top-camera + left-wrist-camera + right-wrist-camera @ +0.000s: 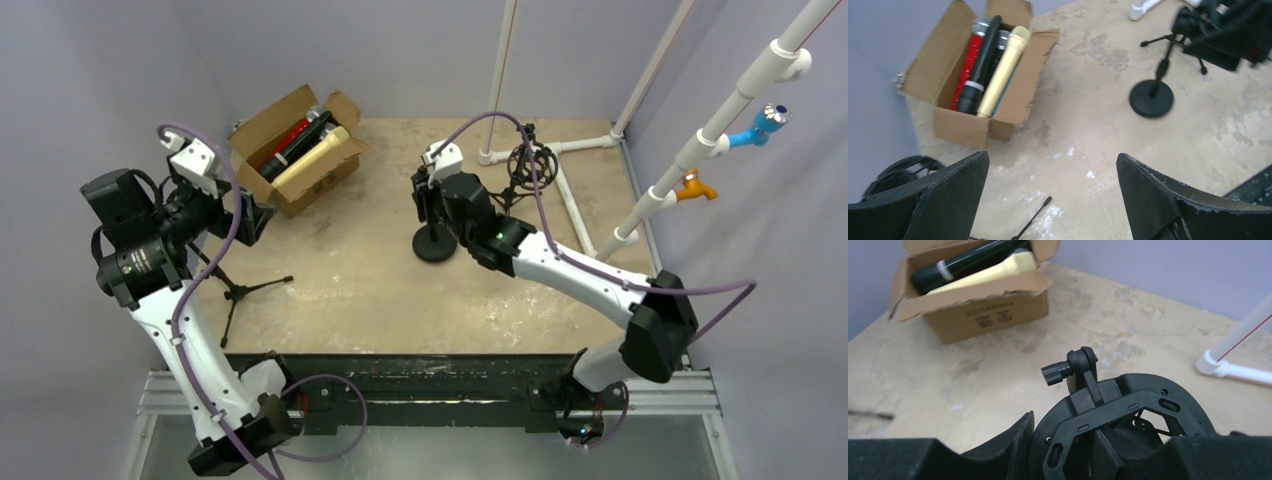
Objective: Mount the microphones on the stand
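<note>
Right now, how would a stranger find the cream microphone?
Look at the open cardboard box in the table's far left corner. Inside it, the cream microphone is the only pale one, lying beside the black microphone.

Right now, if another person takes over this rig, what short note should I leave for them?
Left gripper: open, empty, above the table near the box.
Right gripper: a finger on each side of the holder on the stand; whether it grips is unclear.
Microphones: the visible ones (red, black, cream) lie in the box.
Done: no microphone is on a stand.
Left: take each one out and attach it.
</note>
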Controlling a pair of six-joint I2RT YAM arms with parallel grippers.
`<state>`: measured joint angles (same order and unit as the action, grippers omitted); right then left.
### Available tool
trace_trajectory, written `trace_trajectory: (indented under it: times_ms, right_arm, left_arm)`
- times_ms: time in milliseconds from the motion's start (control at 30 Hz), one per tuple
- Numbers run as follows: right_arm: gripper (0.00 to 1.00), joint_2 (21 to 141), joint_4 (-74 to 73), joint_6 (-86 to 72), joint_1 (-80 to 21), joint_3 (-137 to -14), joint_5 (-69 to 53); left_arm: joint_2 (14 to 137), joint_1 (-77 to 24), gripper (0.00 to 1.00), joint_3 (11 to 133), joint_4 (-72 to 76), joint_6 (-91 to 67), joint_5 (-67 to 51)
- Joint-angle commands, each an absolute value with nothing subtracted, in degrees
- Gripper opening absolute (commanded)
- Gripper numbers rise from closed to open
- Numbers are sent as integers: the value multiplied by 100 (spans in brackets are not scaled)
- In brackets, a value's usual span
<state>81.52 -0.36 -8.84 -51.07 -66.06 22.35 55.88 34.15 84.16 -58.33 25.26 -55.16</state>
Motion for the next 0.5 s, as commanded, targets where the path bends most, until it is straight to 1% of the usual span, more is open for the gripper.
trace_trajectory:
  times_ms: [0, 133, 300, 467]
  right_arm:
    - [38, 8732, 973, -222, -4495, -7453, 2312]
    - [38, 9475, 1287, 144, -4254, -8243, 2294]
    - [39, 10370, 1475, 48, -3927, -9281, 2255]
    - [39, 10950, 1506, -690, -3594, -9854, 1982]
  left_arm:
    - [5695, 2674, 100, 8130, -6002, 2596, -5205]
    - [5719, 2003, 100, 7862, -5886, 2644, -4674]
    - [5728, 1541, 100, 7536, -5752, 2688, -4191]
    - [5740, 1036, 100, 7120, -5218, 2452, -3591]
